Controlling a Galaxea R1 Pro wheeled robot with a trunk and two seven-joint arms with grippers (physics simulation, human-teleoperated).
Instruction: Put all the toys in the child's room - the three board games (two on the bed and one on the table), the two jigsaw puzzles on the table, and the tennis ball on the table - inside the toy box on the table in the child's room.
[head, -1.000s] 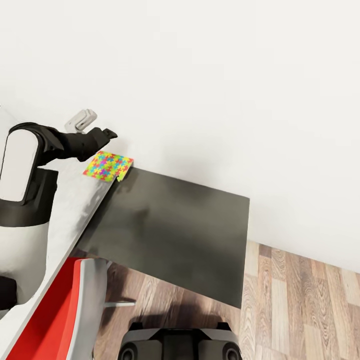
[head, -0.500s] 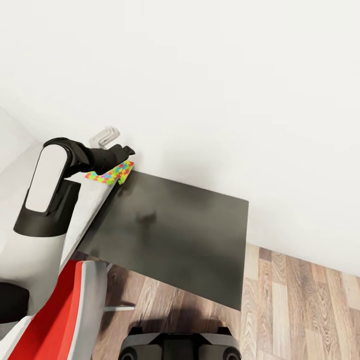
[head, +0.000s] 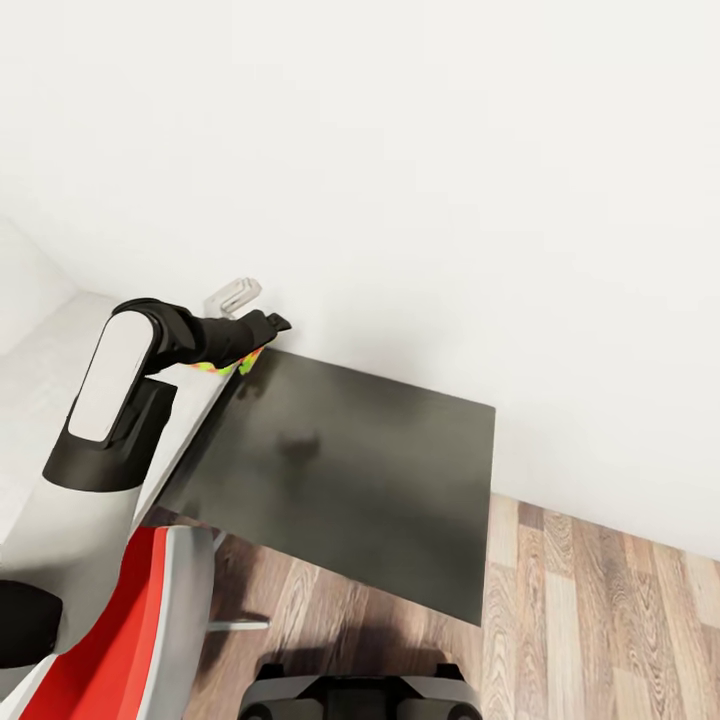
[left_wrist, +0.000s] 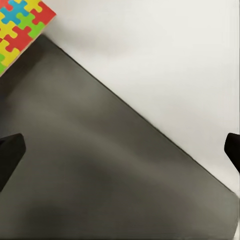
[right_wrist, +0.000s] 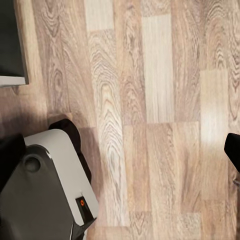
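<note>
Head high, downward — shares cabinet top with left wrist.

Jigsaw puzzle: in the head view the left arm covers most of it; a thin strip of coloured pieces shows beneath the forearm. In the left wrist view one corner of it shows, the remainder cut off by the picture's edge.

Left gripper: in the left wrist view both fingertips are clipped at opposite edges of the picture, set wide apart.

Right gripper: in the right wrist view the fingertips are likewise cut off at the edges, wide apart.

Red chair: cut off by the lower edge of the head view.

Small pale grey part of the left arm, at its wrist: partly covered, identity cannot be determined.

Robot base: clipped by the bottom edge.
</note>
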